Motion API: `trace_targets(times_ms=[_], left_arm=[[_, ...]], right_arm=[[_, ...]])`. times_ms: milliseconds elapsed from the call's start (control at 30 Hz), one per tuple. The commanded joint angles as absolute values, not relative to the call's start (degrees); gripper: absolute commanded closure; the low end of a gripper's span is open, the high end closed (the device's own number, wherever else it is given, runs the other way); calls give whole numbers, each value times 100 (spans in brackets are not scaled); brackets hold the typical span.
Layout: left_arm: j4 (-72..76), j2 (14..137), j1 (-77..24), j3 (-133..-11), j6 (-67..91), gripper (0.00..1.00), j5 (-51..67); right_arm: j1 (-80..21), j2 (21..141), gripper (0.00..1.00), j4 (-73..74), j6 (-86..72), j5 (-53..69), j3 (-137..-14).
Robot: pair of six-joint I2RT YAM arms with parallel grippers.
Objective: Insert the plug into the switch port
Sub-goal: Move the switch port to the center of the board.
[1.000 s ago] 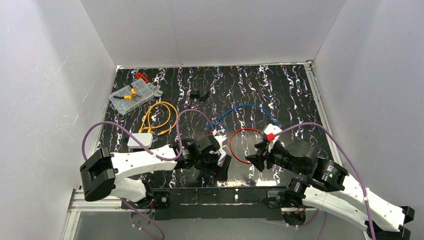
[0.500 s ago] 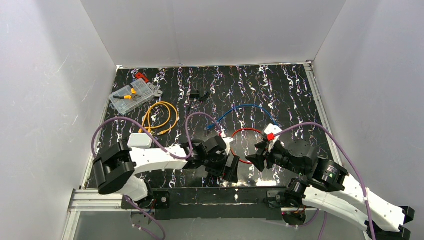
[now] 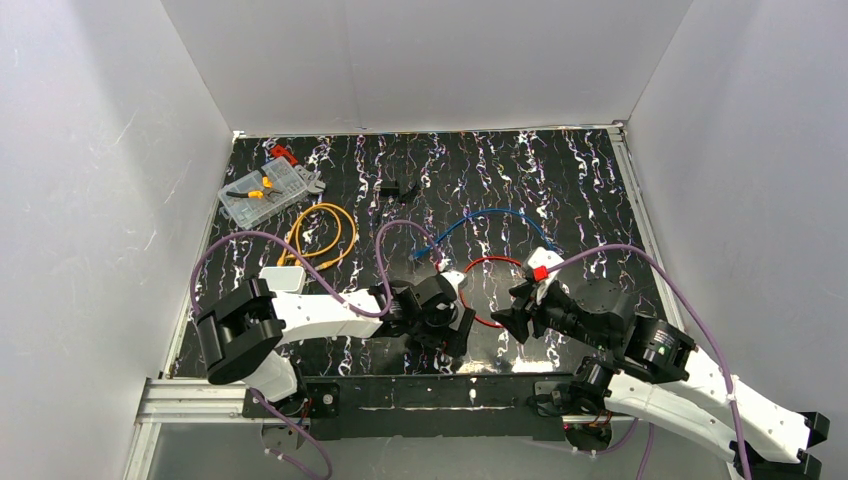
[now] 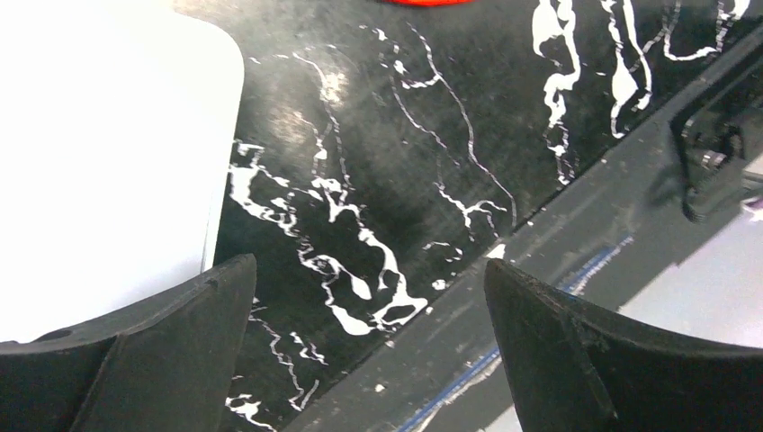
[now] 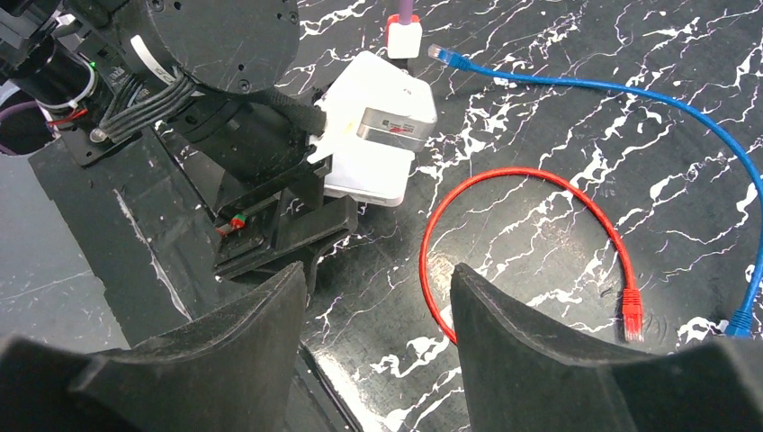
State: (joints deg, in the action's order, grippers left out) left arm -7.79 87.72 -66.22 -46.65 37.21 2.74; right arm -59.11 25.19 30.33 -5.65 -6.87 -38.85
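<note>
Two tools, both released and empty. The switch (image 3: 283, 278) lies on the surface right beside my left tool (image 4: 364, 270); that tool is the nearer, while the red plug (image 5: 631, 317) lies near my right tool (image 5: 375, 279).

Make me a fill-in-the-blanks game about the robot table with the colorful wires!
1. The cable curled into a loop near both grippers is ____.
2. The left gripper and the right gripper are both ____, holding nothing.
3. The clear plastic box sits at the far ____ corner of the table.

Missing words: red; open; left.
</note>
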Motion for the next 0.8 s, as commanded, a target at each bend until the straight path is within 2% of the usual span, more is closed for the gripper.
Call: trace_targets(times_ms=[0,300,767], left_arm=[[-980,8856,-6613,-4629,3395,2,-492],[-841,8754,-6212,-4382,3250,2,-1097],[-266,8543,-4975,-4155,3041,2,-618]], right_arm=[[-5906,2624,33,2832,-530,-575,-4107],[-5906,2746,33,2753,-484,-657,-4042],[-5906,3118,33,2381,-581,-893,-3885]])
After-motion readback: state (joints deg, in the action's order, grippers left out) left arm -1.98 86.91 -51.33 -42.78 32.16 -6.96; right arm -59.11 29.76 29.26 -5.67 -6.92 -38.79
